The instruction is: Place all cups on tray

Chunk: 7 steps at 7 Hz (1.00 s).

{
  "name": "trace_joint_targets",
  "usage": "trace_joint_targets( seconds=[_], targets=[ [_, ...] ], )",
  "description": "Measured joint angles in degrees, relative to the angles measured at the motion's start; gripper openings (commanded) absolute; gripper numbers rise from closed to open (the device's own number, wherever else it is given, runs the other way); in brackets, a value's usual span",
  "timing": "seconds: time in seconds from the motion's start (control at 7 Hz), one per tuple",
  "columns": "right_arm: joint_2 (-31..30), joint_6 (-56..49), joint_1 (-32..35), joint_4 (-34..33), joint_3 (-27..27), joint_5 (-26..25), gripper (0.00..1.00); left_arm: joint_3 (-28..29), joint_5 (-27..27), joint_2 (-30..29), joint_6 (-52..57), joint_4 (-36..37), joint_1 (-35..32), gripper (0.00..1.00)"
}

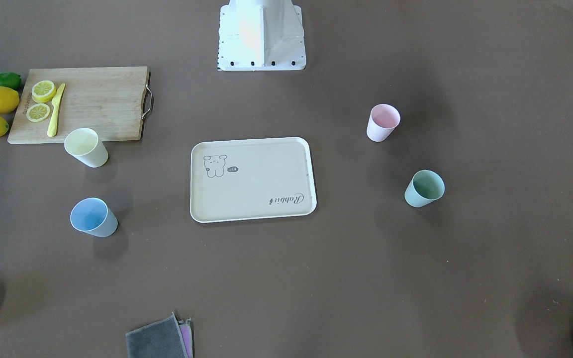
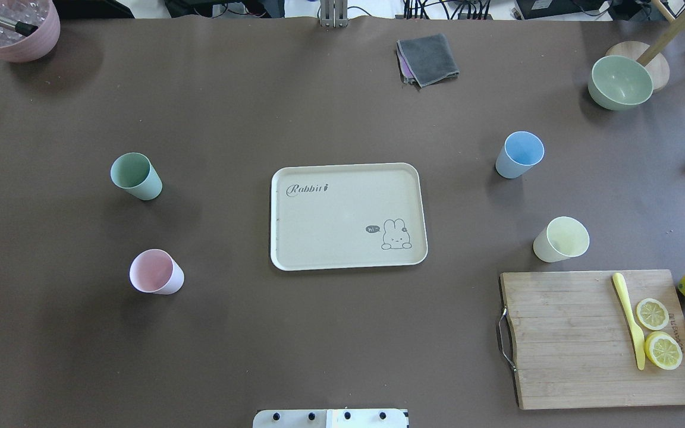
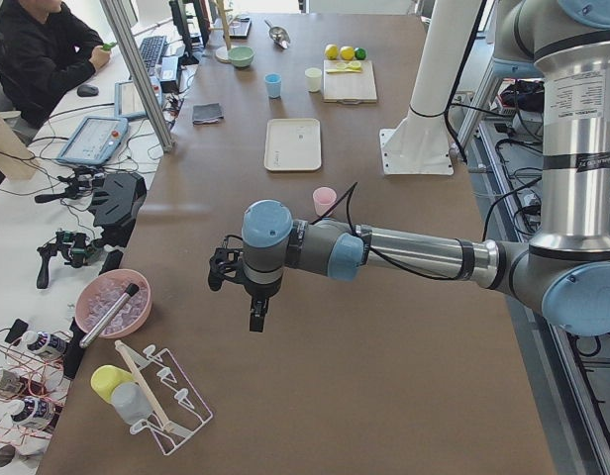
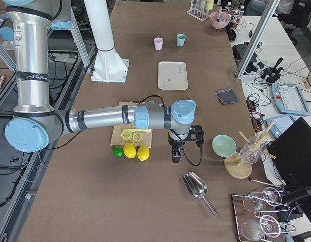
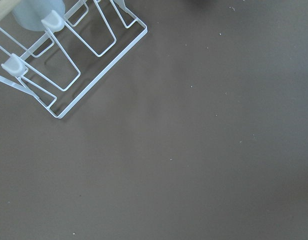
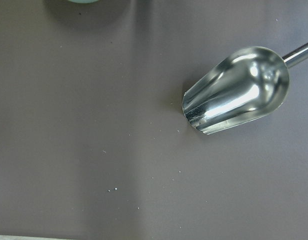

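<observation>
The cream tray (image 2: 342, 220) lies flat at the middle of the brown table (image 2: 342, 345), with nothing on it but its printed rabbit and script. All 4 cups stand upright on the table, well apart from the tray. On the robot's left side are the mint green cup (image 2: 135, 176) and the pink cup (image 2: 156, 271), the pink one nearer the robot's base. On the right side are the light blue cup (image 2: 519, 154) and the pale yellow cup (image 2: 561, 239). The yellow one stands just beside the far edge of the wooden cutting board (image 2: 562, 339).

The left gripper (image 3: 255, 322) hangs above the table end on the robot's left, pointing down, near the pink pot (image 3: 112, 302) and the white wire rack (image 5: 69, 65). The right gripper (image 4: 175, 156) hangs above the opposite end, between the whole lemons (image 4: 136, 151) and the pale green bowl (image 4: 224, 145). A metal scoop (image 6: 236, 90) lies on the table below its camera. Neither gripper is near any cup. I cannot tell whether the fingers of either are spread or closed (only the side views show them, and the wrist cameras catch no fingertips).

A folded grey cloth (image 2: 429, 58) sits at the table's far edge.
</observation>
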Motion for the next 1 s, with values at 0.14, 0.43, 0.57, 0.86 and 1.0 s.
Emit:
trace_joint_targets(
  seconds=[0.14, 0.43, 0.57, 0.86, 1.0],
  targets=[
    [-0.16, 0.00, 0.00, -0.02, 0.05, 0.05, 1.00, 0.01, -0.07, 0.01, 0.03, -0.13, 0.00, 0.98],
    [-0.60, -0.01, 0.01, -0.03, 0.23, 0.16, 1.00, -0.19, -0.24, -0.05, -0.13, -0.19, 0.00, 0.98],
    [-0.65, -0.06, 0.02, -0.03, 0.27, 0.18, 1.00, -0.24, -0.33, -0.05, -0.17, -0.20, 0.00, 0.98],
    [-0.69, -0.18, 0.03, -0.03, 0.32, 0.24, 1.00, -0.23, -0.48, 0.03, -0.04, -0.44, 0.00, 0.98],
    [-0.69, -0.18, 0.03, -0.03, 0.33, 0.26, 1.00, -0.19, -0.45, 0.06, 0.00, -0.61, 0.00, 0.98]
  ],
)
